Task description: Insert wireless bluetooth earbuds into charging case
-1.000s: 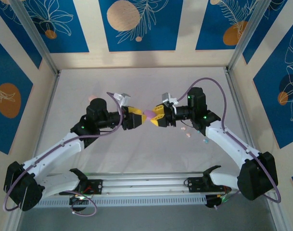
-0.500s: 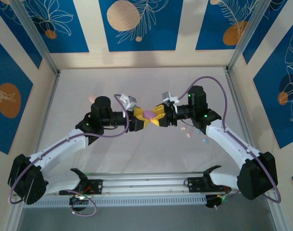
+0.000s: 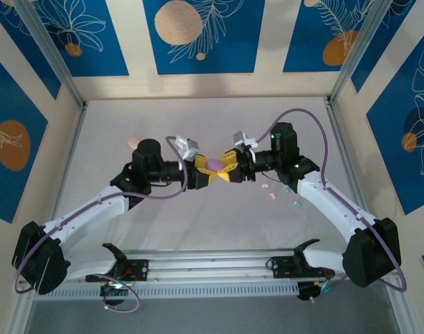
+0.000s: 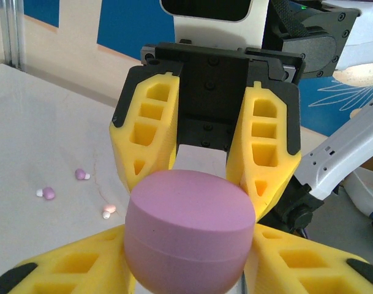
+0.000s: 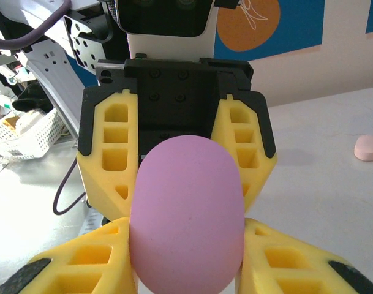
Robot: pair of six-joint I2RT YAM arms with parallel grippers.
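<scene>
The left gripper (image 3: 202,175) and right gripper (image 3: 230,168) both close their jaws on the purple charging case (image 3: 215,164) above the middle of the counter (image 3: 198,122); the earbuds (image 3: 272,196) lie toward its right edge.

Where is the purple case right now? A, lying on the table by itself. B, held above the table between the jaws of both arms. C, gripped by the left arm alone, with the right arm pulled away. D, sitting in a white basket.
B: the purple case is off the table, with the yellow jaws of the left arm closed on one end and those of the right arm on the other.
</scene>
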